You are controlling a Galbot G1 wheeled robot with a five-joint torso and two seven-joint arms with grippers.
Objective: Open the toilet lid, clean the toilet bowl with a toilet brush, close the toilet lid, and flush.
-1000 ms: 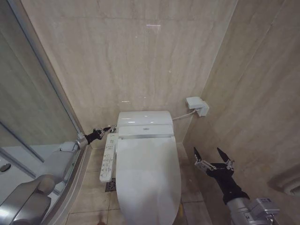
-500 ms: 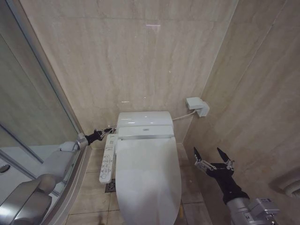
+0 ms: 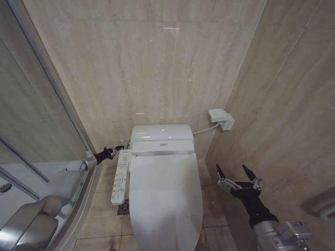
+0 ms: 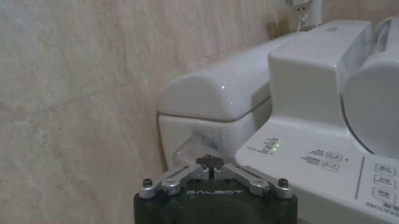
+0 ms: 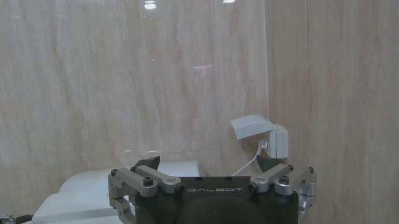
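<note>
At the middle of the head view, the toilet lid [image 3: 165, 193] lies flat and shut over the toilet bowl [image 3: 137, 238], of which I see only a little of the outer side below the lid. Since the lid is down and nothing is lifted, I judge that the task is at its end or at its very beginning; from the arm position, the flush looks like the step in hand.

On the left of the lid sits the control panel [image 3: 120, 175] with its buttons, and behind it stands the white rear housing [image 3: 161, 138]. The left pincer [image 3: 116, 148] is at the far left corner of this housing, with its tips closed to a point. Compared with one second ago it has pulled back a small way toward the left and a bit lower, so it is now apart from the corner. In the left wrist view the closed tips [image 4: 210, 163] point at the side of the housing, where I cannot make out a button.

The right pincer [image 3: 236, 175] hangs idle to the right of the toilet, wide open and empty, in the same place as before. On the right wall, by the corner, a small white socket box [image 3: 220, 118] holds the cable.
</note>
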